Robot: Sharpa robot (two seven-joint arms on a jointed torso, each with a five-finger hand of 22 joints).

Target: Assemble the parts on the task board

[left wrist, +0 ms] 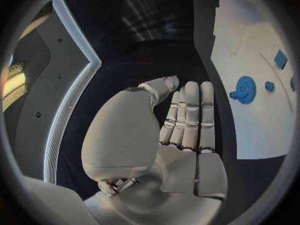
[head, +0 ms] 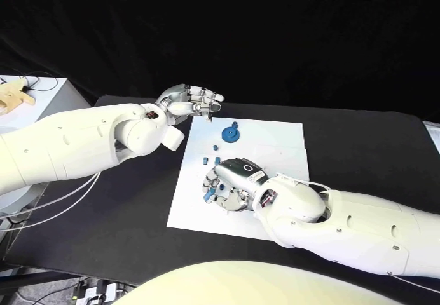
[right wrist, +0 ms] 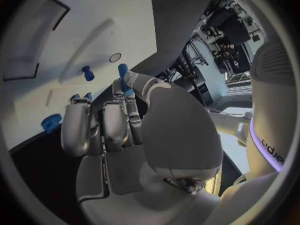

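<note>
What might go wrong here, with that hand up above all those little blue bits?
The right hand is held well above the task board with small blue parts below its fingers; it seems to pinch a blue peg, which might slip. A careless move down could knock loose pieces out of place. The left hand hovers open by the board's far corner, near the blue gear, and might bump it if it swings in.

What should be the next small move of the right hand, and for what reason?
Probably lift the right hand slightly higher above the task board. In the right wrist view its fingers appear to pinch a small blue part, though the grip is partly hidden. The left hand is flat and holds nothing beside the board.
</note>
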